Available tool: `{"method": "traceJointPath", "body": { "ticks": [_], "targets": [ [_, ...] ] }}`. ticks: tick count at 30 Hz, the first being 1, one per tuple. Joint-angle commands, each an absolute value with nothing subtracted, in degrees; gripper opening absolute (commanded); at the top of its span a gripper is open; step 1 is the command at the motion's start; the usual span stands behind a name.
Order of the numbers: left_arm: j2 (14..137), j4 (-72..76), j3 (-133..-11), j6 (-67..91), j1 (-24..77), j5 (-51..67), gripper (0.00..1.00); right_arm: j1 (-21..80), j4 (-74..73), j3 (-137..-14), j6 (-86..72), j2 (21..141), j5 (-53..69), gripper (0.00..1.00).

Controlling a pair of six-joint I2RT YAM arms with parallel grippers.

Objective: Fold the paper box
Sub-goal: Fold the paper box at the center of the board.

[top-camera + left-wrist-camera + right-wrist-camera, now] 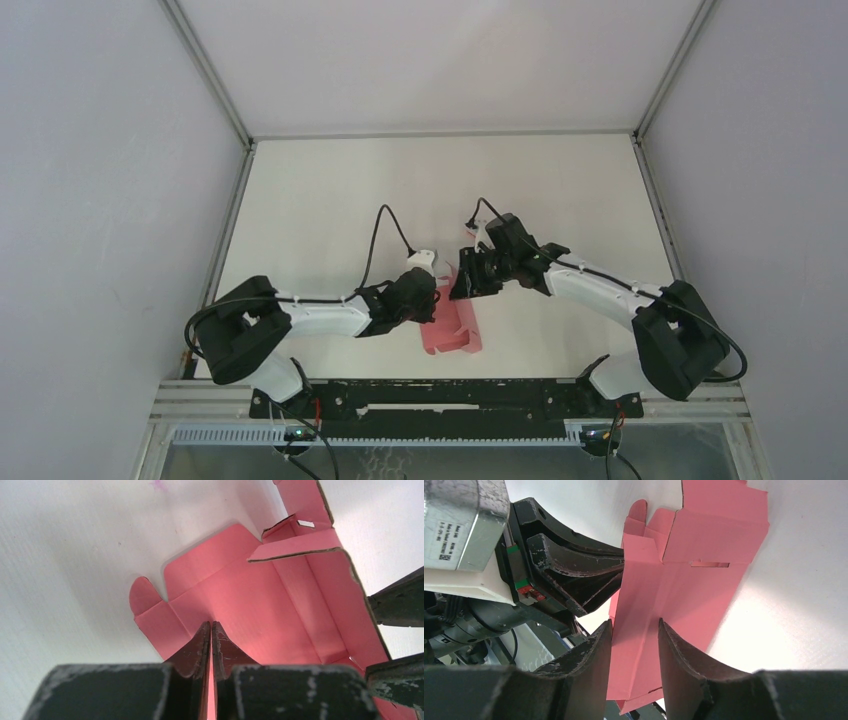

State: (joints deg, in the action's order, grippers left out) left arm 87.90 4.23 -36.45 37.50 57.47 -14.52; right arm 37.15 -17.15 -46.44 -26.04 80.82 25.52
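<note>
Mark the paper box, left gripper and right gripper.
paper box (240, 595): left wrist view, on the pink inner panel.
left gripper (211, 626): left wrist view, where its shut fingertips meet on the cardboard.
right gripper (634, 625): right wrist view, midway between its two fingertips.

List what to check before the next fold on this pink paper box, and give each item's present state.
1. Left gripper holds the paper box: ok, jaws shut on a panel edge.
2. Right gripper is placed on a panel: ok, jaws apart astride the raised side panel.
3. Right gripper squeezes that panel: cannot tell.
4. The two grippers are apart from each other: ok, though close.
5. Rounded tab is folded in: not ok, it sticks outward, unfolded.
6. Box is closed up: not ok, the flaps stand open.
</note>
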Motion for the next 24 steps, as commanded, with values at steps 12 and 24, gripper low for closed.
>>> {"method": "traceJointPath", "body": {
  "ticks": [12,24],
  "targets": [
    [90.42,1.92,-36.83,36.74,57.48,-12.4,0.07,33.45,-23.99,-46.67,-22.23,76.96,20.5,0.46],
    [90.52,1.94,-36.83,36.83,57.54,-12.45,0.07,33.11,-25.2,-46.67,-21.29,76.74,18.98,0.45]
  ]
}}
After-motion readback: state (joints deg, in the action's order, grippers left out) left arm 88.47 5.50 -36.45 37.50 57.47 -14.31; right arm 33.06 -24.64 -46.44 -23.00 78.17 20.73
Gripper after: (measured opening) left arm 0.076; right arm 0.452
